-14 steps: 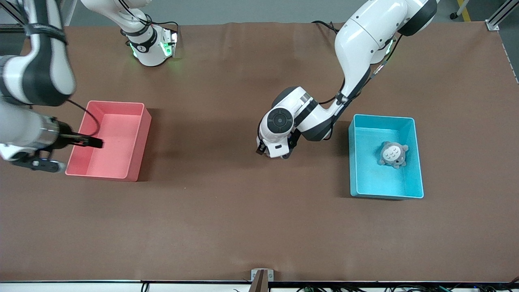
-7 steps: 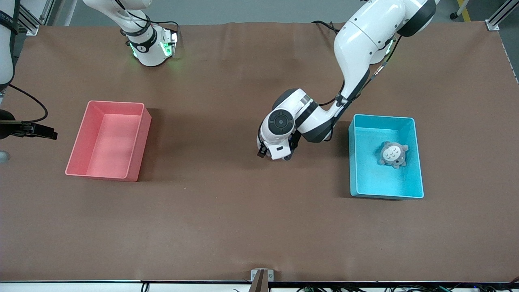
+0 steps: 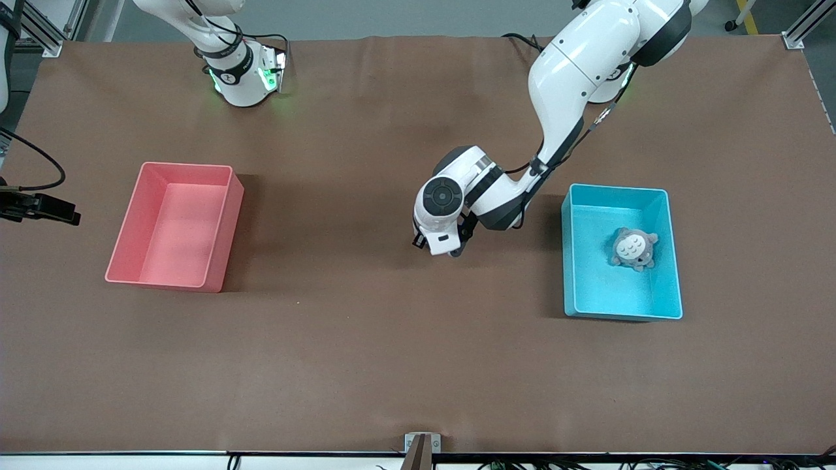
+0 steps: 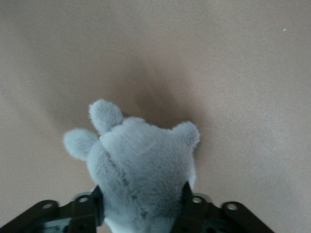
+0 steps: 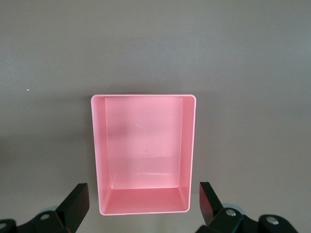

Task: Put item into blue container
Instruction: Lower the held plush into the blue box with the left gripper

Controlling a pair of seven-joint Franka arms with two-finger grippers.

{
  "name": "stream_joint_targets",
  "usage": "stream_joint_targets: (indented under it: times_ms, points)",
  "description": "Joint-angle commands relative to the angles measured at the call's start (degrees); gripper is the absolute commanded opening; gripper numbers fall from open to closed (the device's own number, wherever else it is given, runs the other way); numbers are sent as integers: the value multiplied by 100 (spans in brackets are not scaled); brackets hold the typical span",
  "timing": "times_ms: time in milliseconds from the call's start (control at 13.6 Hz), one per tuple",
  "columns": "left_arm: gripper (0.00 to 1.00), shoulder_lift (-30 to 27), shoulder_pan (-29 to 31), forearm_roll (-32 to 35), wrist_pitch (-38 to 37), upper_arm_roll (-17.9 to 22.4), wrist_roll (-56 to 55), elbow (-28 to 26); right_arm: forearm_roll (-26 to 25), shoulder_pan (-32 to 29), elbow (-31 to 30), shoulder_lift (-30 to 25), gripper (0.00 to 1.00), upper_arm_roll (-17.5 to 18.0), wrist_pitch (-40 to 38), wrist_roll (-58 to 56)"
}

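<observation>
Left gripper [image 4: 141,213]: you're closing on a gray plush toy [image 4: 141,170] — carry it over the blue container [image 3: 673,261].
Right gripper [image 5: 143,204]: waiting wide open over the pink bin [image 5: 144,153].

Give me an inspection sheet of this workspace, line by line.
Surface: brown table, flat.
Job's things: blue container holds one grey plush owl; a second grey plush is in the left gripper.
Clutter: pink bin, nothing in it.
Grippers: left gripper closing on the plush over bare table between the bins; right gripper open above the pink bin.
Cables: black cable at the right arm's end.
Surroundings: grey floor, metal frame parts.
</observation>
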Motion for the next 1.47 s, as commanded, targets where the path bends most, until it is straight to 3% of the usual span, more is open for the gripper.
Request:
stream_joint_targets:
  times_ms: [0, 293, 440, 806, 1100, 1393]
  points:
    - [0, 39, -85, 286, 74, 71, 31, 35, -86, 8, 45, -8, 100, 26, -60, -12]
    - [0, -381, 29, 1286, -127, 53, 354, 52, 125, 17, 36, -8, 100, 35, -130, -21]
    - [0, -532, 169, 1332, -268, 53, 942, 183, 125, 17, 10, -8, 100, 44, -428, -12]
    - [0, -1313, 915, 1209, -768, -69, 2680, 272, 344, 26, -17, -43, 100, 27, -613, -3]
    - [0, -1762, 1478, 736, -1032, -114, 4291, 263, 371, 43, -95, -148, 100, 35, -842, -12]
    - [0, -2122, 1883, 428, -1717, -114, 5724, 254, 363, 43, -438, -640, 100, 35, -763, -30]
